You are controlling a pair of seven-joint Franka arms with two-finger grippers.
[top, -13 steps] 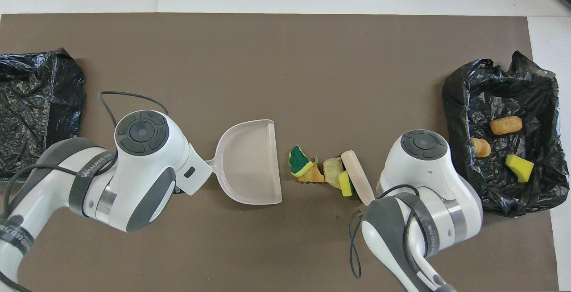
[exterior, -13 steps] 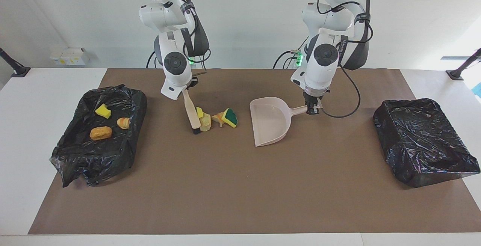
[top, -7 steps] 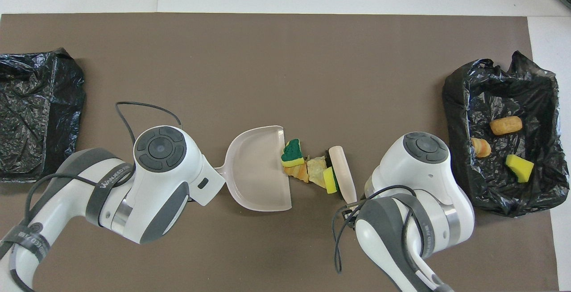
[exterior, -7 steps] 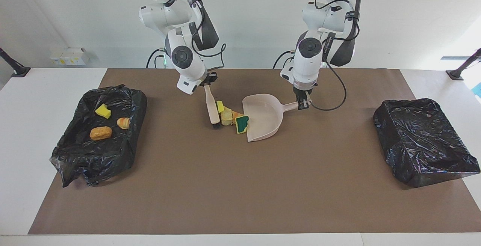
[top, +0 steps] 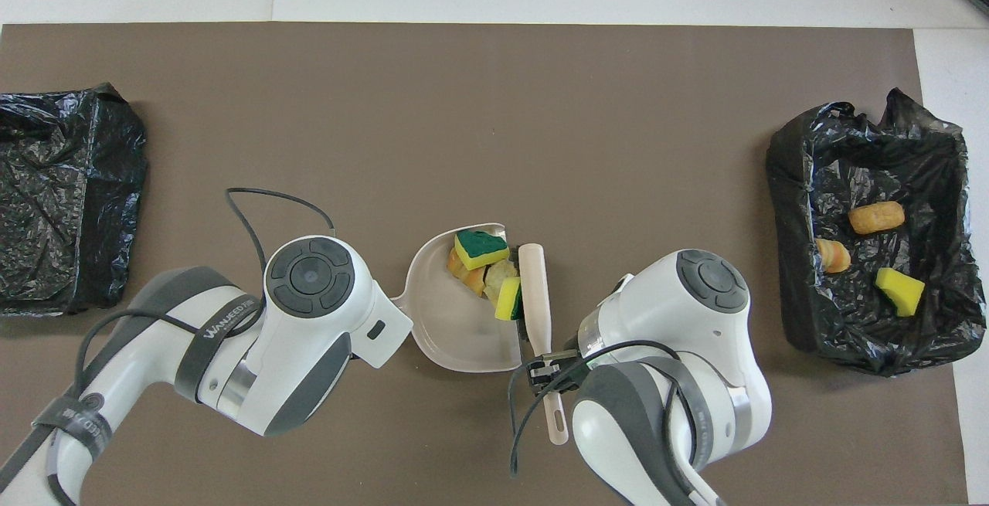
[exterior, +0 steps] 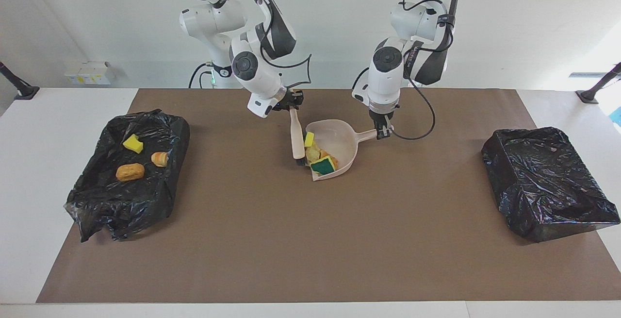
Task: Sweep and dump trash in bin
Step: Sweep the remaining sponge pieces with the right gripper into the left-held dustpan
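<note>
brown mat (exterior: 310, 240) | trash (exterior: 321, 157) in dustpan (exterior: 339, 145) — left end effector (exterior: 383, 132) clamped on it | right end effector (exterior: 291, 106) clamped on brush (exterior: 296, 138)

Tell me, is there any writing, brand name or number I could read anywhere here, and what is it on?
"WANJEED": on the grey band around the left arm, seen from overhead; any letters after it are hidden.
The same band on the left arm, seen from the facing view: lettering shows but is too small to read.
Band on the right arm: no readable text.
Dustpan, brush, bin bags: no writing visible.
</note>
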